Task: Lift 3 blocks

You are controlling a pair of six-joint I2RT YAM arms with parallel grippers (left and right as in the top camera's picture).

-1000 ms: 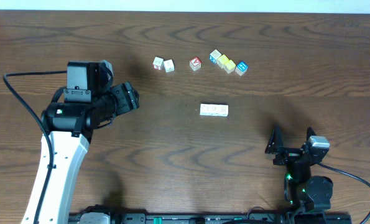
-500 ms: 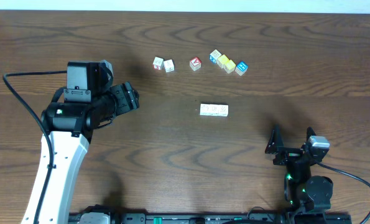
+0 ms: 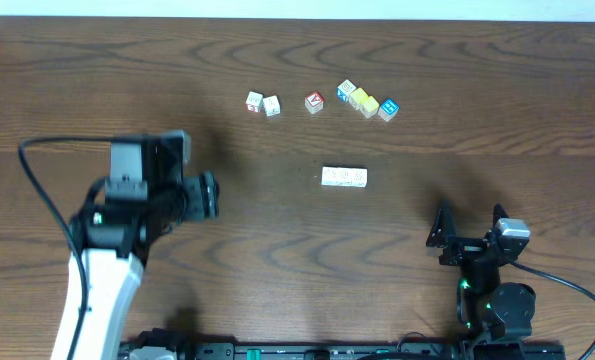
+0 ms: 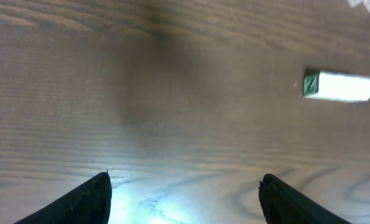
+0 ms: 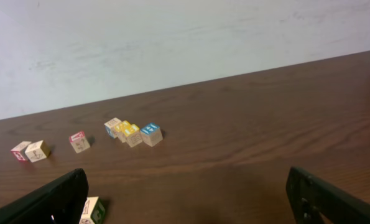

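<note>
The white blocks (image 3: 344,177) lie side by side in a short row near the middle of the table. In the left wrist view the blocks (image 4: 337,86) sit at the upper right, showing a green end face. My left gripper (image 3: 210,195) hovers well to the left of them, pointing toward them; it (image 4: 185,179) is open over bare wood. My right gripper (image 3: 469,228) rests open near the front right edge. In its own view the right gripper (image 5: 186,177) holds nothing, and one end of the blocks (image 5: 92,211) peeks out beside its left finger.
Along the back stand coloured cubes: a pair (image 3: 263,103), a red-faced one (image 3: 314,102), and a yellow and blue cluster (image 3: 367,101). A pale wall (image 5: 172,37) rises behind the table's far edge. The left arm's cable (image 3: 37,180) loops at the left.
The left arm has drawn back toward the table's front, and its gripper has dropped lower in the overhead view. The right arm and all blocks are unmoved.
</note>
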